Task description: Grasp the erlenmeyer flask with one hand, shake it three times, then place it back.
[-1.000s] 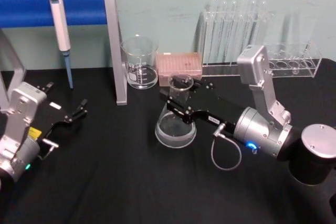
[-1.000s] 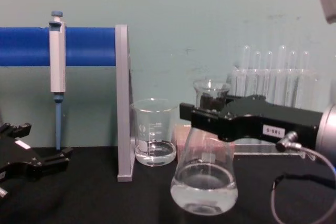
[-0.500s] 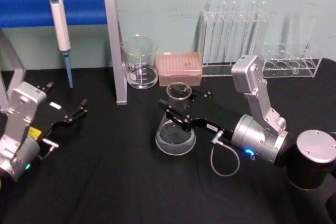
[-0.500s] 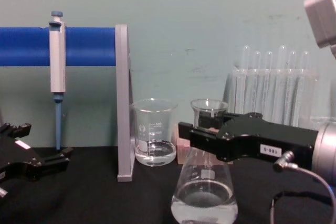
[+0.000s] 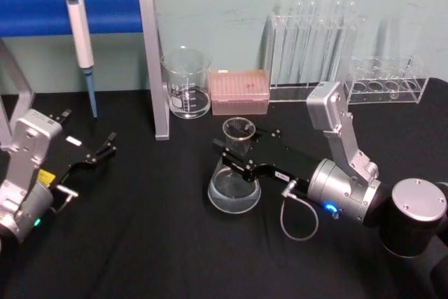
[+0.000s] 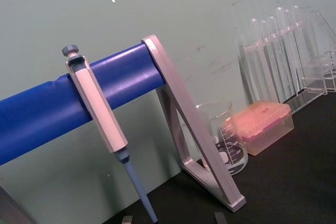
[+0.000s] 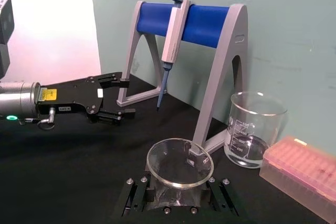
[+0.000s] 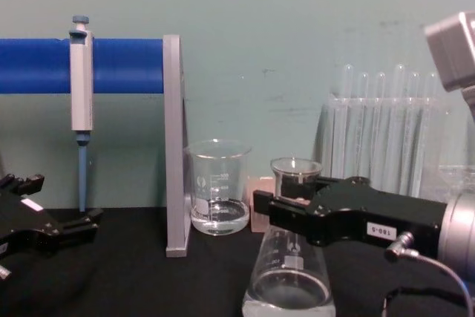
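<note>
Right end effector (image 5: 233, 152) is clamping the erlenmeyer flask (image 5: 233, 185) at the neck, fingers closed on the glass. The flask is standing upright under them, base down at the bench (image 5: 140, 243), contact unclear. The end effector's white label (image 8: 378, 229) is showing digits I can't read reliably. Left end effector (image 5: 103, 149) is sitting well off to its left, fingers apart.

In the chest view the lower edge cuts off the base of the erlenmeyer flask (image 8: 289, 283), below the right gripper (image 8: 269, 211), so there I cannot tell if it touches the table (image 8: 133, 272). The gripper's near finger hides the middle of the neck. The pink box (image 8: 256, 183) behind its fingertips is mostly hidden. In the left wrist view the left gripper (image 6: 172, 217) is cut off except two finger ends.
</note>
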